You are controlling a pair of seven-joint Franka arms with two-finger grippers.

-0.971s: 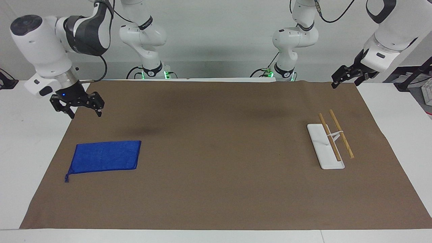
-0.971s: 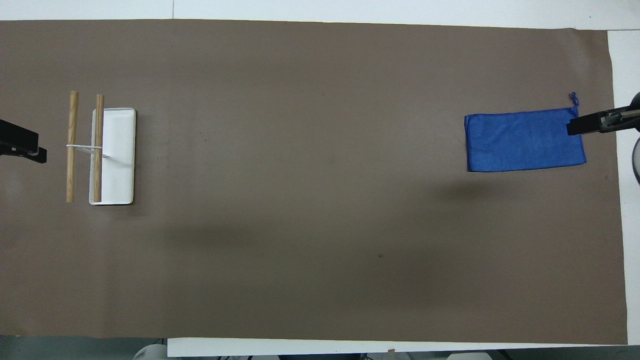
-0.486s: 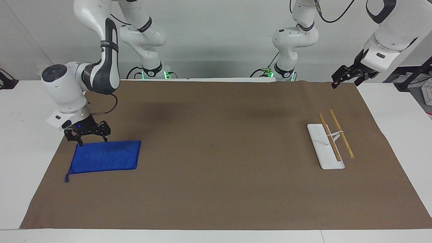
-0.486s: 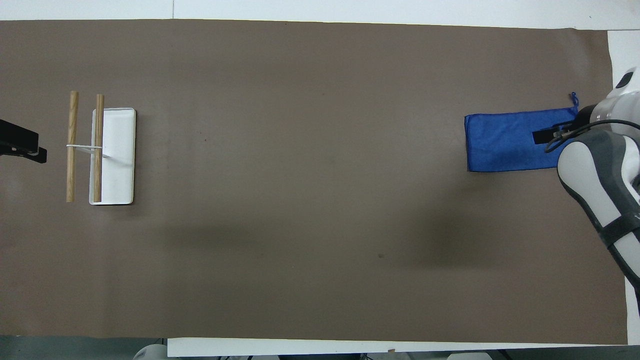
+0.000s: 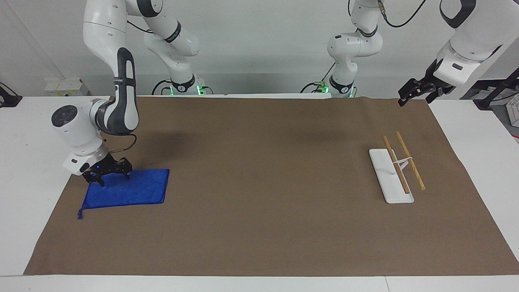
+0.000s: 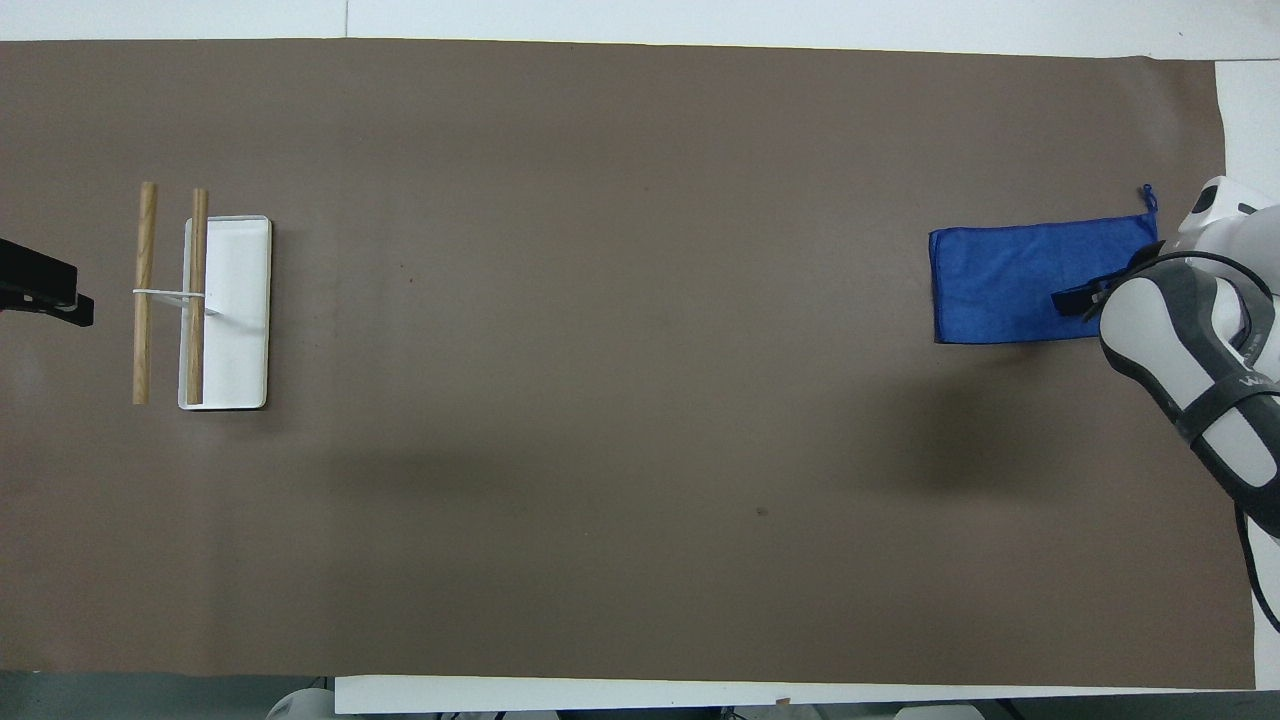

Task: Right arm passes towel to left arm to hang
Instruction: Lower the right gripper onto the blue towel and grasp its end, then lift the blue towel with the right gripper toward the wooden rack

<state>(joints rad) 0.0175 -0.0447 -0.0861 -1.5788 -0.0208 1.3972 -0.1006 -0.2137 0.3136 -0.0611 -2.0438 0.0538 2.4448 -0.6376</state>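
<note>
The blue towel lies flat on the brown mat at the right arm's end of the table, its corner loop pointing away from the robots. It also shows in the overhead view. My right gripper, with its blue light on, is open and low over the towel's edge nearest the robots, fingertips at the cloth. In the overhead view the right gripper is mostly covered by its arm. My left gripper is open and empty, and waits in the air over the mat's corner at the left arm's end.
A white rack base with two wooden bars on a white post stands at the left arm's end. In the overhead view the rack base is beside the left gripper. The brown mat covers the table.
My right arm has swung down from above the mat's edge, and its open gripper has come onto the towel's near edge. The towel and the left arm have not moved.
</note>
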